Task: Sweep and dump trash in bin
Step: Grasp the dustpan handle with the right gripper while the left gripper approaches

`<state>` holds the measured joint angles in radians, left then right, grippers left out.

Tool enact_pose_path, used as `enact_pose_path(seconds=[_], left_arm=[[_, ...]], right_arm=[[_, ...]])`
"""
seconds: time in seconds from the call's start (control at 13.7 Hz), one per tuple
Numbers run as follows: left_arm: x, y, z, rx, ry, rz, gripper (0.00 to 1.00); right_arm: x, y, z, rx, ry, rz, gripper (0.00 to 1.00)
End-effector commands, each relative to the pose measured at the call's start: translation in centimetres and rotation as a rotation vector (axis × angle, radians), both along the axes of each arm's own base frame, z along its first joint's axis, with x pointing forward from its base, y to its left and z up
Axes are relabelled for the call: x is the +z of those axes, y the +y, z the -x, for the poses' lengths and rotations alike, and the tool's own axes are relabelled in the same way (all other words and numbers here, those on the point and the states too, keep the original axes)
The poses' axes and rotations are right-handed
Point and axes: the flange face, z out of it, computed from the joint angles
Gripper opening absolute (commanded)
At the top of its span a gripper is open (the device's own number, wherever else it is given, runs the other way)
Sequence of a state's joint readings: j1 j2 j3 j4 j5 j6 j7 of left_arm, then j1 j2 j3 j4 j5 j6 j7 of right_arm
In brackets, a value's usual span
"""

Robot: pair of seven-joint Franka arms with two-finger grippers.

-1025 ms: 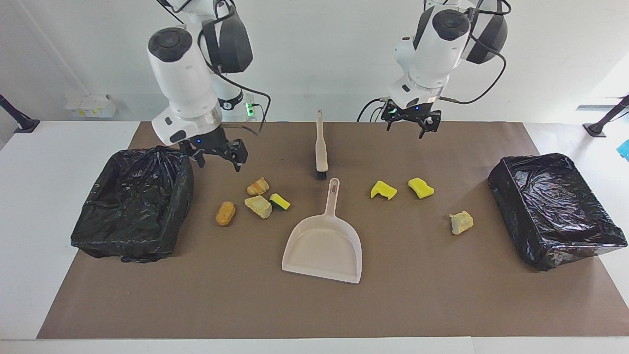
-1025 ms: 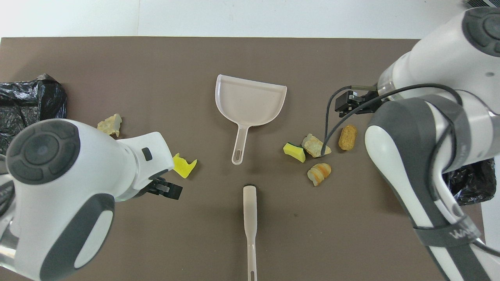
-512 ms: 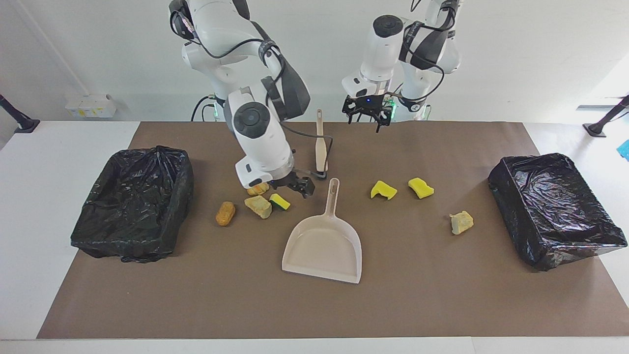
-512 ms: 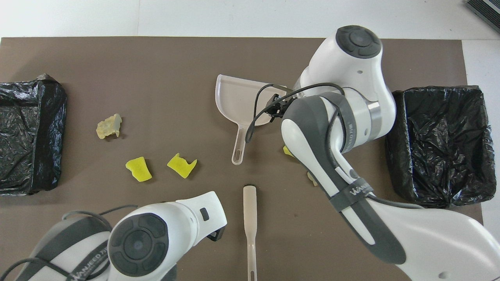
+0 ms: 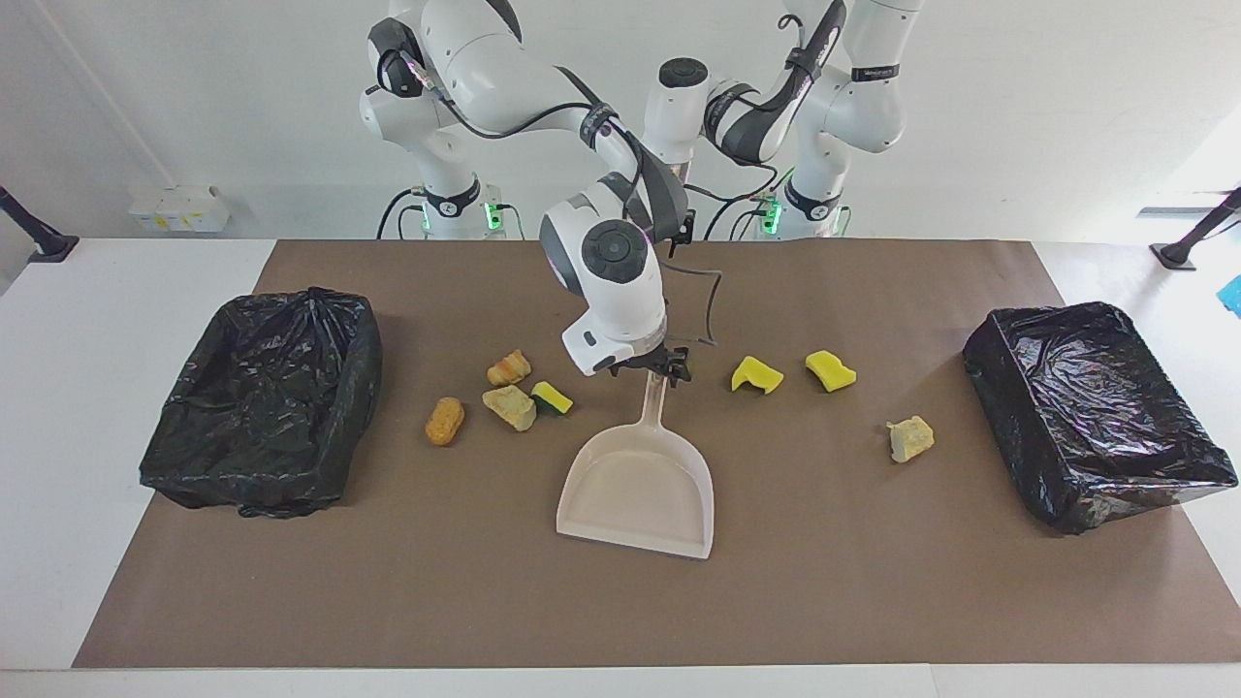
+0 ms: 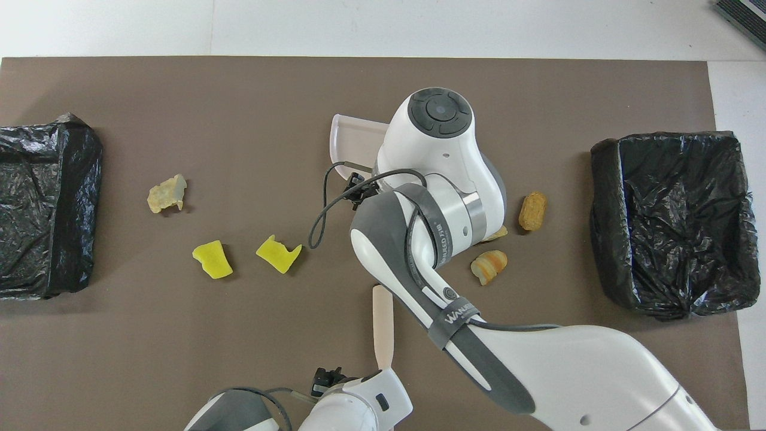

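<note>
Nothing of the sweeping or dumping is judged to be done yet: all seven pieces of trash are seen lying on the worktop (image 5: 873, 591), and neither bin shows any of them.

In the facing view, one black-lined bin (image 5: 262, 402) is found at the left edge. To its right, four scraps are clustered left of centre: an orange-brown lump (image 5: 445, 420), a striped lump (image 5: 509, 368), a tan lump (image 5: 510, 407) and a green-backed sponge piece (image 5: 552, 396).

At the centre, the beige dustpan (image 5: 638, 490) is laid flat and empty, its handle pointed toward the top of the frame. The right claw (image 5: 667, 366) is held above the tip of that handle. Whether it is spread or already pinching the handle cannot be told.

Right of centre, two yellow sponge pieces (image 5: 756, 375) (image 5: 831, 370) are seen side by side, and a pale tan lump (image 5: 910, 438) lower right of them. The second bin (image 5: 1091, 412) is placed at the right edge.

In the overhead view, the brush (image 6: 382, 326) is seen at the bottom centre (the right arm hides it in the facing view), and the left claw (image 6: 327, 377) is placed just beside its handle end; its state cannot be told either.

Left to do, by this reading: both tools taken up, the scraps swept into the pan, the pan emptied into a bin.
</note>
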<state>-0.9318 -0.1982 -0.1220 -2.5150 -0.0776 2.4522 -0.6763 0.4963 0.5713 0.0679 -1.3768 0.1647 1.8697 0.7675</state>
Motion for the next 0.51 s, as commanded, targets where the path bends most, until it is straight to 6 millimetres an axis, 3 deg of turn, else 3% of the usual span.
enact_pose_path(seconds=[0.0,0.15,0.44], left_arm=[[-1.0,-0.6,0.5,0.014,0.002,0.023,1.0],[-1.2,-0.7,0.1,0.013,-0.015,0.04,1.0],[-2.8,-0.9,0.3,0.001,-0.003,0.014,1.0]], right_arm=[[-2.0,1.1,0.5,0.051,-0.018,0.006,1.0],[-3.4,2.0,0.8,0.062,-0.02,0.006,0.95],[-3.4,2.0,0.6,0.048,-0.021,0.005,0.86]])
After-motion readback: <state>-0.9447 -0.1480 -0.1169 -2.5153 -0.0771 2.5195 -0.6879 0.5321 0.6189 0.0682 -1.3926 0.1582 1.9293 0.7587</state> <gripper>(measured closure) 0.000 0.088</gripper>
